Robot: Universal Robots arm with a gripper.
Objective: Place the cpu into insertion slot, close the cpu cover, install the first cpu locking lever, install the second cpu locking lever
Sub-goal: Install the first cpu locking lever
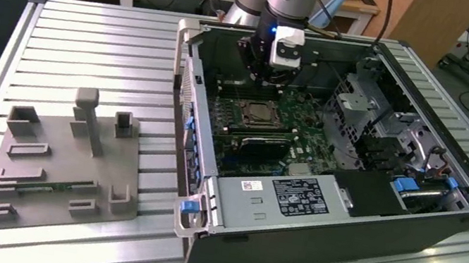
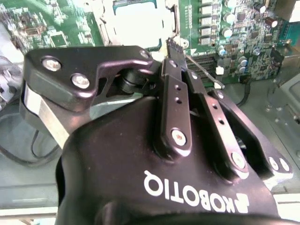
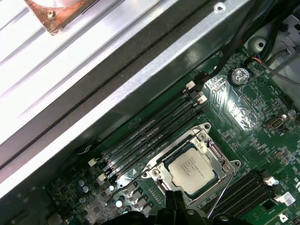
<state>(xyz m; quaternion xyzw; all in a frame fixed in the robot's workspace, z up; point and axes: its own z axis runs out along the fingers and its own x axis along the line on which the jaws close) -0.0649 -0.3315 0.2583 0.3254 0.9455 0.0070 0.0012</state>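
A ribbed metal desk (image 1: 89,28) is carrying an open computer case (image 1: 340,242), into which the arm is reaching from above. The pincer (image 1: 268,73) is hanging over the green circuit board (image 3: 243,108), near the insertion slot (image 3: 204,132). In the second wrist view its fingers (image 2: 176,93) are lying drawn together at the tips, with nothing visibly clamped between them. In the first wrist view the cpu (image 3: 191,169) is sitting flat in the slot, and the cpu cover (image 3: 158,169) is lying down around it, framing the metal top. A thin wire locking lever (image 3: 221,191) is standing at a slant beside the socket, near the fingertips; whether they are touching it cannot be told. Judged from this, the chip is light, stiff and fragile at its contacts, and is best taken by its edges alone. The cover is thin sheet metal, easily bent. The lever is likely springy and slippery, calling for a hold or push near its free end.
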